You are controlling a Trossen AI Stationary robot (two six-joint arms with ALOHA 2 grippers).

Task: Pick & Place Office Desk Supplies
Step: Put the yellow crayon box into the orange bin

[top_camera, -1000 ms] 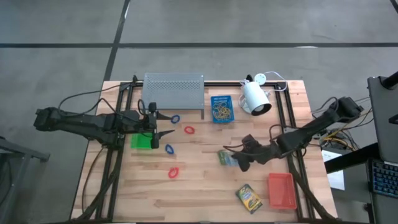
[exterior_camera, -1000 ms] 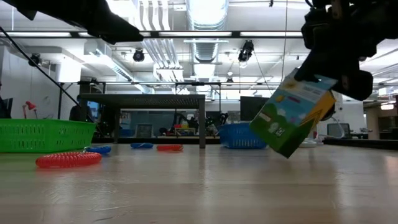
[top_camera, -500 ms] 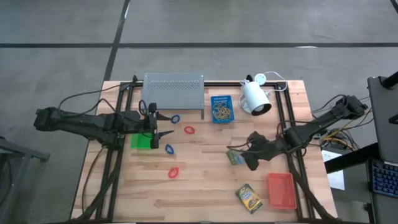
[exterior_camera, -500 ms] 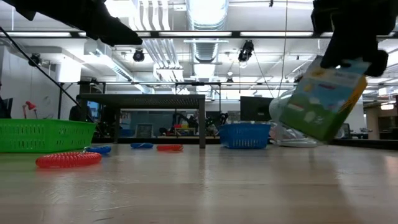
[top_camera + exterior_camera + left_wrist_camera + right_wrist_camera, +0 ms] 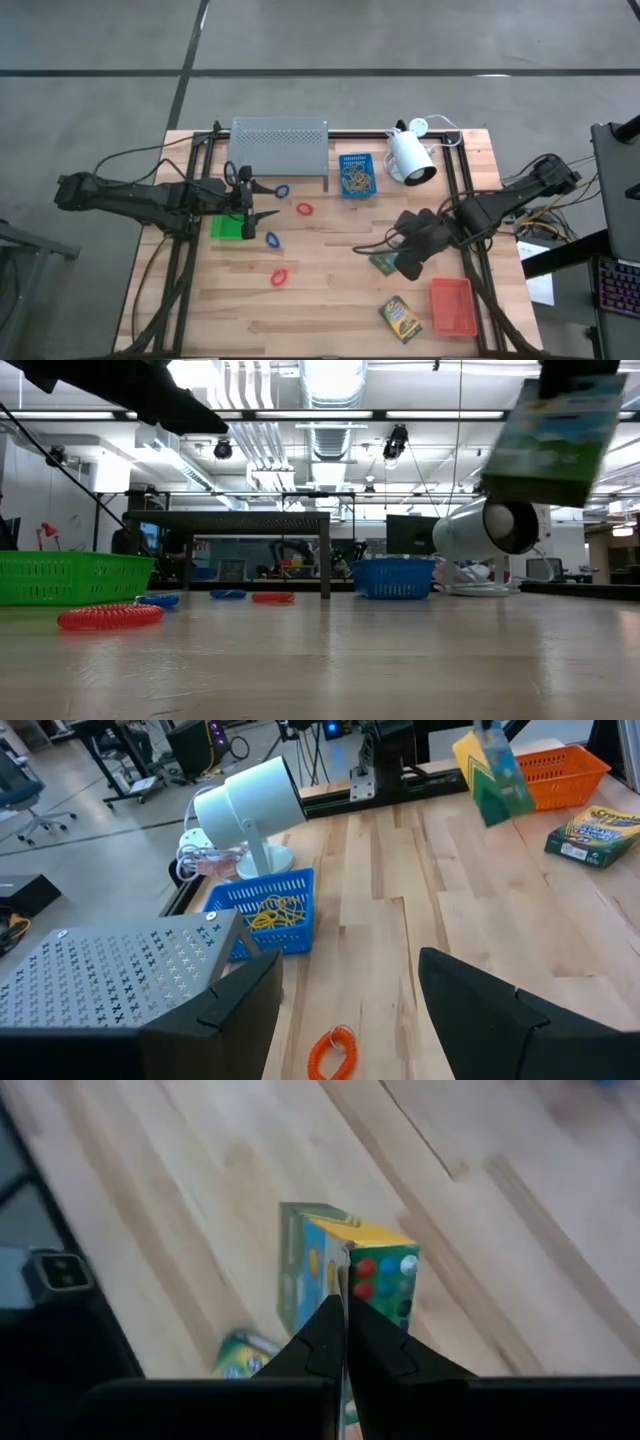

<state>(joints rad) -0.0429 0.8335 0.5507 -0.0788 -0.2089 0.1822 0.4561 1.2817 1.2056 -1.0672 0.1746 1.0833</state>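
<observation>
My right gripper is shut on a green and yellow printed card box, high above the table's right half. A second printed box lies flat near the front edge, beside a red-orange tray. My left gripper hovers open next to the green tray, touching nothing. Red loops and blue loops lie flat on the wood. A blue tray holds tan rubber bands. My right gripper pinches the box's upper end between its two fingers, which come steeply from above. The box hangs below the fingers, tilted and lifted clear of the table. The fingers hide the exact spot they are on.
A grey perforated shelf and a white lamp stand along the far edge. Black frame rails run along the table's left and right sides. Bare wood lies in the middle and at the front left.
My right gripper has risen with the card box and tipped to point more steeply down, shifting a little toward the table's right and near edges. The box, low over the wood a second ago, now hangs high above it.
</observation>
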